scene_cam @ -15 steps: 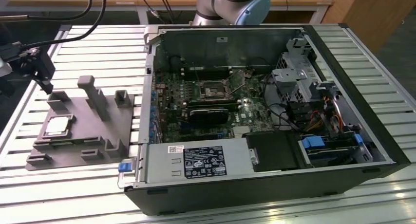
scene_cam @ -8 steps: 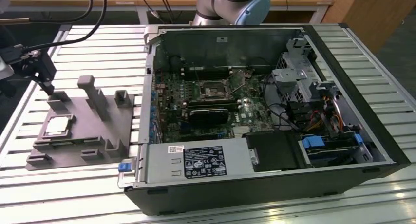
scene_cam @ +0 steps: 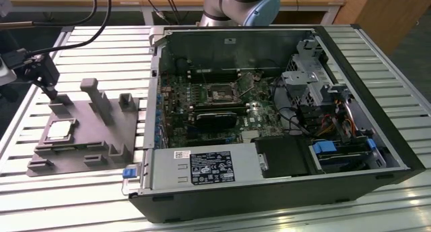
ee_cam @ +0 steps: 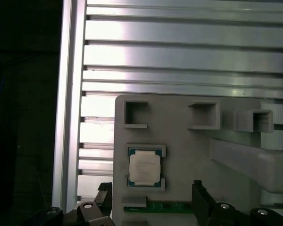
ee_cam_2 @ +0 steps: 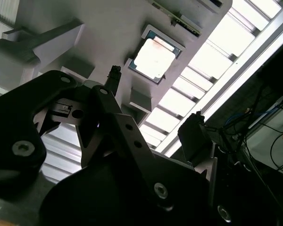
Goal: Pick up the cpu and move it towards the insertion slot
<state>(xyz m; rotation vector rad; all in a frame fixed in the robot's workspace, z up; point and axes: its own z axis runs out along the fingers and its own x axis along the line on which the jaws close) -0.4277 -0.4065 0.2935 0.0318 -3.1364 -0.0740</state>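
Observation:
The cpu [scene_cam: 59,130], a silvery square chip, lies flat in a recess of the grey fixture [scene_cam: 81,146] on the exterior view's left. Both wrist views show the cpu [ee_cam: 144,169] [ee_cam_2: 154,57] in its seat, untouched. My gripper [scene_cam: 49,93] hangs over the fixture's far end, behind the cpu. Its black fingers [ee_cam: 199,194] stand apart, open, with nothing between them, and the gripper [ee_cam: 151,197] is short of the chip. The insertion slot [scene_cam: 221,95] is the small black socket on the green board inside the open computer case.
Tall grey posts [scene_cam: 98,98] rise from the fixture close to the gripper. A green memory stick [ee_cam: 158,206] lies in the fixture beside the cpu. The case wall [scene_cam: 156,75] stands between fixture and board. Cables and drive bays [scene_cam: 316,91] crowd the case's right. Slatted aluminium table [scene_cam: 94,45] lies all round.

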